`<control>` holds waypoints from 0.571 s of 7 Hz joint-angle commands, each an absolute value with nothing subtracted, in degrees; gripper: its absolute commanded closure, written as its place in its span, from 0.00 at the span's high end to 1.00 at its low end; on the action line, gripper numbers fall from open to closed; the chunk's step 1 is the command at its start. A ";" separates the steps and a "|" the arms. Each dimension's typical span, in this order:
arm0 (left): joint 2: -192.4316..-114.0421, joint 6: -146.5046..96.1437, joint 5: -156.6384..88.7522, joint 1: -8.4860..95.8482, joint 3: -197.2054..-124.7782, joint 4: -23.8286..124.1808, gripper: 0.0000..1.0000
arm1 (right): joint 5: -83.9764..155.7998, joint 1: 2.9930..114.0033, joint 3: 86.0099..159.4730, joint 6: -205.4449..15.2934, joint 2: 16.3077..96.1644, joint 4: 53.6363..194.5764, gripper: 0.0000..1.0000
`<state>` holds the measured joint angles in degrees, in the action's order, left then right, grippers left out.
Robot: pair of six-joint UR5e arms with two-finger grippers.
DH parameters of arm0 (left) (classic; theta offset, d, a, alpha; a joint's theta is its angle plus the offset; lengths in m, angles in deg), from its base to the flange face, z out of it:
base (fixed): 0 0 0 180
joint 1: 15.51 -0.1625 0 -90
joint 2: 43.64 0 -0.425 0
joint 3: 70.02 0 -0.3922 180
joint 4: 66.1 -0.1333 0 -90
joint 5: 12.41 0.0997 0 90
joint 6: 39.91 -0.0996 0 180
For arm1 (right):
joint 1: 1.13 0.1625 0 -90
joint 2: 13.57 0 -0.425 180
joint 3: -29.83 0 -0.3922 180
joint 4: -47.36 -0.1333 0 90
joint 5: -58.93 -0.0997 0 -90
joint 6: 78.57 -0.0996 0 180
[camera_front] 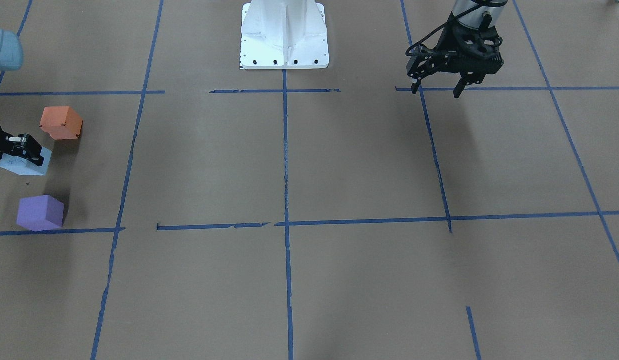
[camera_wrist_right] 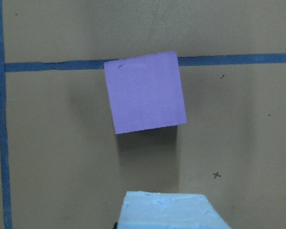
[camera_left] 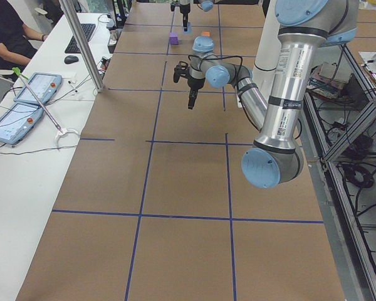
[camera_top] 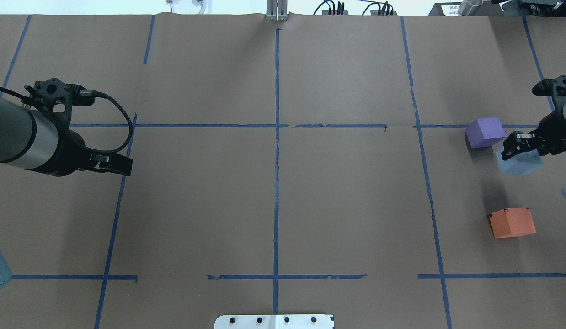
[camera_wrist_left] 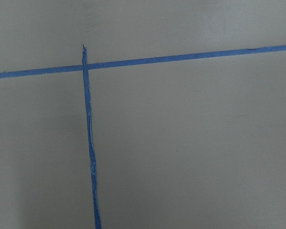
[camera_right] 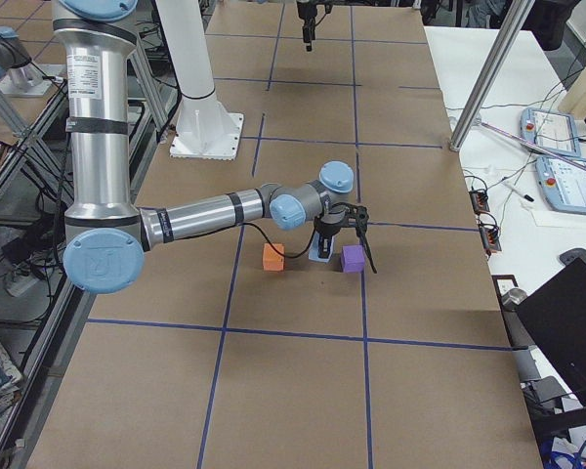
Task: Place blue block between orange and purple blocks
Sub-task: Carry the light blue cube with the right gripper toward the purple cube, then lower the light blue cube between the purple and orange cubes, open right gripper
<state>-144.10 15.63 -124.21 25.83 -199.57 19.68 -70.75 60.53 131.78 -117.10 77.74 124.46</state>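
Note:
The blue block (camera_front: 20,167) is between the orange block (camera_front: 61,122) and the purple block (camera_front: 39,212), at the table's far right from the robot. My right gripper (camera_front: 25,151) holds the blue block up off the table, its fingers closed around the block's top. In the overhead view the blue block (camera_top: 523,164) lies closer to the purple block (camera_top: 484,131) than to the orange block (camera_top: 511,222). The right wrist view shows the purple block (camera_wrist_right: 145,91) ahead and the blue block (camera_wrist_right: 169,212) at the bottom edge. My left gripper (camera_front: 437,91) hangs open and empty, far from the blocks.
Brown paper with a grid of blue tape lines (camera_top: 276,137) covers the table. The robot's white base (camera_front: 284,35) stands at the middle of its edge. In the exterior left view a side table (camera_left: 31,94) holds tablets and a keyboard, and a person sits beside it.

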 commanded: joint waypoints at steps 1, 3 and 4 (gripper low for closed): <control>-144.10 15.64 -124.21 25.79 -199.57 19.68 1.00 | -70.36 58.74 129.87 -117.33 78.54 122.00 0.10; -144.10 15.64 -124.21 25.79 -199.57 19.76 1.00 | -68.60 55.75 128.18 -120.65 77.84 118.82 0.11; -144.10 15.64 -124.21 25.79 -199.57 19.68 1.00 | -67.55 54.60 128.10 -120.76 77.83 118.81 0.11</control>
<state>-144.10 15.64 -124.21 25.82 -199.57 19.72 -68.75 56.21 128.42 -119.70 77.98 119.37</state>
